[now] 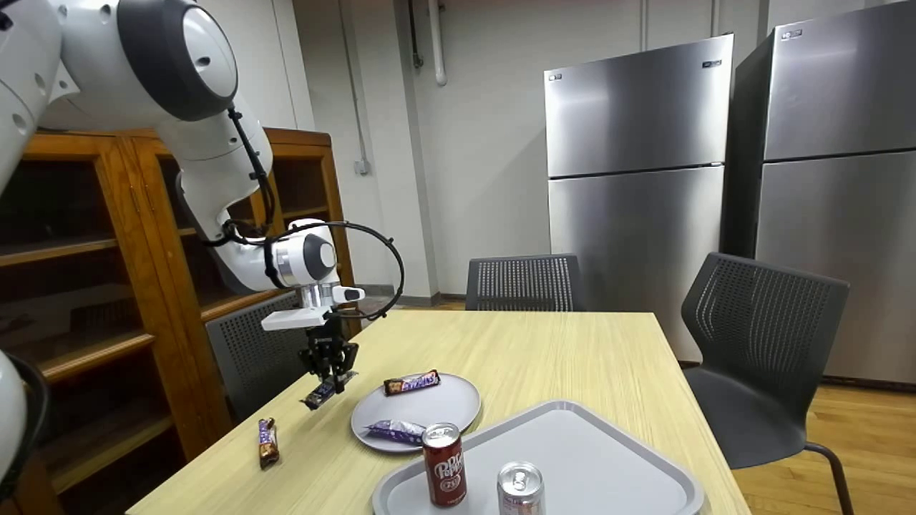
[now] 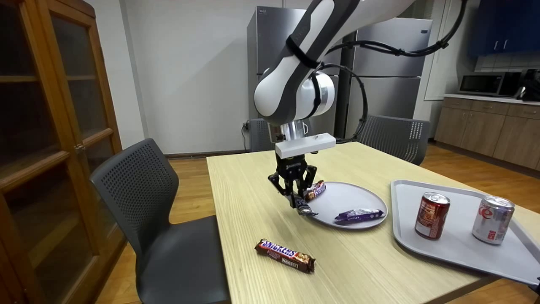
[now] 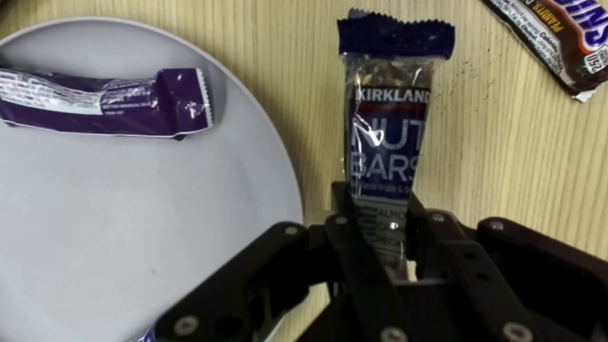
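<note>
While your black two-fingered claw (image 3: pixel 378 204) clamps the slim navy-and-clear plastic-wrapped nut bar (image 3: pixel 387 147) just right of centre in the wrist view, you see a round grey plate (image 3: pixel 142 199) at left, bearing a purple-wrapped bar (image 3: pixel 95 102), and a brown-wrapped Snickers (image 3: pixel 565 47) at upper right.

A Dr Pepper can (image 1: pixel 444 465) and a silver can (image 2: pixel 492 219) stand on a grey tray (image 1: pixel 594 458), a steel refrigerator (image 1: pixel 637 236) well behind.
</note>
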{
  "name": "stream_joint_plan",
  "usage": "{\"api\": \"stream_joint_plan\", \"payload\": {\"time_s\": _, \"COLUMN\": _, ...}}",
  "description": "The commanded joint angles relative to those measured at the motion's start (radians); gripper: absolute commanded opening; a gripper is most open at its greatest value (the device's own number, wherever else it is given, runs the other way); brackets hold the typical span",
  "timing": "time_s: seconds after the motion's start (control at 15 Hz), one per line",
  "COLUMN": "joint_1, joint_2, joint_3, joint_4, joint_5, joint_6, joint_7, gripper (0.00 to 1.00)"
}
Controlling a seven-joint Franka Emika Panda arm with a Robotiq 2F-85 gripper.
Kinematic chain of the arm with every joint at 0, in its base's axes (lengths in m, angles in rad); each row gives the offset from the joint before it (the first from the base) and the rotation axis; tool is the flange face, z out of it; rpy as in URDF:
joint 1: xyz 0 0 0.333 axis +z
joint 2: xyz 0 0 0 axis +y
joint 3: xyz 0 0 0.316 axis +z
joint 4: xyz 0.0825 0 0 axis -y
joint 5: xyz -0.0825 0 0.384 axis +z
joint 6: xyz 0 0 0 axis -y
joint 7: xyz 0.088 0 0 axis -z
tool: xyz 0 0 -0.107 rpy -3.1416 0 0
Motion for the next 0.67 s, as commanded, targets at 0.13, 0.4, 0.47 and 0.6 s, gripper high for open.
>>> {"api": "stream_joint_plan", "payload": {"time_s": 0.13, "joint_1": 0.038, "joint_2": 0.037, "joint_3": 0.011, "joint_4": 0.031, "joint_5": -0.020, "joint_6": -0.013, "joint_7": 0.001, "gripper": 0.06}}
{"api": "stream_joint_plan", "payload": {"time_s": 0.4, "joint_1": 0.049, "joint_2": 0.056, "joint_3": 0.015, "joint_4": 0.039, "joint_5": -0.013, "joint_6": -0.001, "joint_7": -0.001, "gripper": 0.06}}
{"api": "stream_joint_plan", "payload": {"time_s": 0.47, "joint_1": 0.051, "joint_2": 0.060, "joint_3": 0.014, "joint_4": 0.039, "joint_5": -0.015, "joint_6": 0.002, "joint_7": -0.001, "gripper": 0.06}}
{"api": "stream_joint_plan", "payload": {"time_s": 0.6, "joint_1": 0.055, "joint_2": 0.063, "joint_3": 0.014, "joint_4": 0.040, "joint_5": -0.018, "joint_6": 0.010, "joint_7": -0.001, "gripper": 0.06}}
